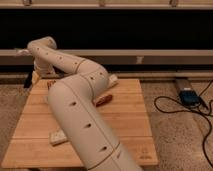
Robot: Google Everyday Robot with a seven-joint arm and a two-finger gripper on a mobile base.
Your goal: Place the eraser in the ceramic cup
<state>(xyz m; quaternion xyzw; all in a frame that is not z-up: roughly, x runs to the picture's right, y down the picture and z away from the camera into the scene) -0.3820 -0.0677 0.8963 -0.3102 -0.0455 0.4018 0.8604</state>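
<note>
The robot's white arm sweeps across the wooden worktop, its hand hidden at the far left edge, jaws wide; eraser is in sight at the front left.

Low wooden slatted table, light wood, standing on speckled floor. Pale rectangular block lies flat near the front-left edge, partly hidden by the white arm. Elongated brown object shows mid-table, just beside the arm. Small pale object at the back edge; identity unclear. Gripper hangs at the table's back-left corner, fingers spread. Black cables lie on the floor right of the table.
</note>
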